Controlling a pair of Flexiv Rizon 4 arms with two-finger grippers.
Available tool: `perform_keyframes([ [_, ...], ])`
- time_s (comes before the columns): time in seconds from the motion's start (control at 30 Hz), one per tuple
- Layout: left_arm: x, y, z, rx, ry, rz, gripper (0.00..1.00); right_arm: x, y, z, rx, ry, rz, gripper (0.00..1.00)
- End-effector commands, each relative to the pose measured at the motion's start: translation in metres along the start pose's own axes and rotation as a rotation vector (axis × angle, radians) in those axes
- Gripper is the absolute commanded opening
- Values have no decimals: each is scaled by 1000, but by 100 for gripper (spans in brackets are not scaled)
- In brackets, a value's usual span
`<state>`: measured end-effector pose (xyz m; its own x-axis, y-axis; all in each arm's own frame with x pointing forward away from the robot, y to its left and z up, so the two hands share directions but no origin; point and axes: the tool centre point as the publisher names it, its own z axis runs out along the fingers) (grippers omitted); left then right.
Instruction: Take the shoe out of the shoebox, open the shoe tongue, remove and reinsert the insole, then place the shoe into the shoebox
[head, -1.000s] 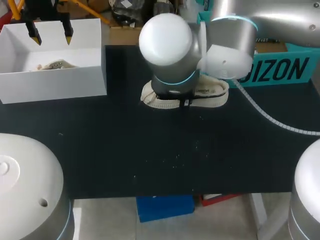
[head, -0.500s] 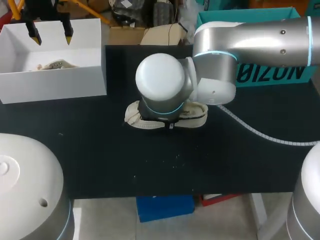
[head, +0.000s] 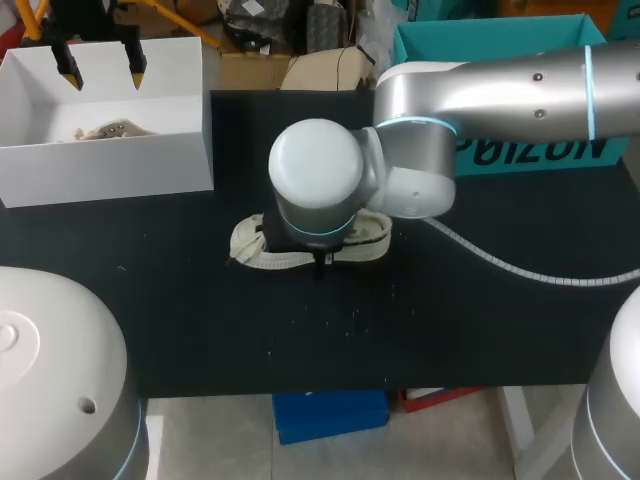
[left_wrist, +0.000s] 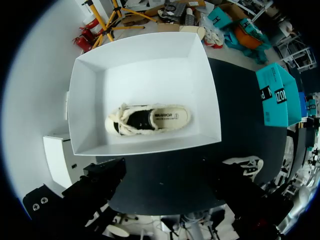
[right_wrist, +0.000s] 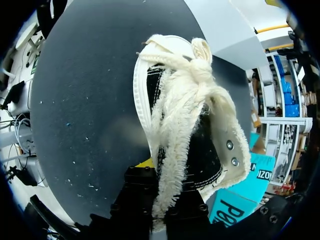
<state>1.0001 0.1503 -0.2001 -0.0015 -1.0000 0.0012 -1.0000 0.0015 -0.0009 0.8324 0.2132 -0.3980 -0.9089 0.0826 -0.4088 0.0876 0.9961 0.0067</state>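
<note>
Right gripper (right_wrist: 161, 172), hidden overhead, clamps the shoe (right_wrist: 187, 105).

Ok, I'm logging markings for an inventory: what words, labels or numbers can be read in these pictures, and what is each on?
Teal box: large dark lettering on its side, reading "POIZON".
Second shoe in the white shoebox: small dark label on its insole, too small to read.
Shoe under the right arm: faint dark print on its insole, too blurry to read.
</note>
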Motion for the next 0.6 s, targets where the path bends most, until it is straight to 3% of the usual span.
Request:
perform_keyframes([
  [0.03, 0, 0, 0, -1, -1, -1, 100, -2, 4, 6, 7, 14, -6, 2],
  [0.07, 0, 0, 0, -1, -1, -1, 100, -2, 4, 6, 9, 17, -7, 31],
  [0.1, 0, 0, 0, -1, -1, -1, 100, -2, 3, 6, 10, 18, -9, 100],
  [0.33, 0, 0, 0, -1, -1, -1, 100, -13, -11, -21, 33, 33, -22, 100],
  [0.5, 0, 0, 0, -1, -1, -1, 100, -14, -19, -51, 7, 96, -89, 100],
  [0.6, 0, 0, 0, -1, -1, -1, 100, -17, -24, -62, -63, 137, -128, 100],
])
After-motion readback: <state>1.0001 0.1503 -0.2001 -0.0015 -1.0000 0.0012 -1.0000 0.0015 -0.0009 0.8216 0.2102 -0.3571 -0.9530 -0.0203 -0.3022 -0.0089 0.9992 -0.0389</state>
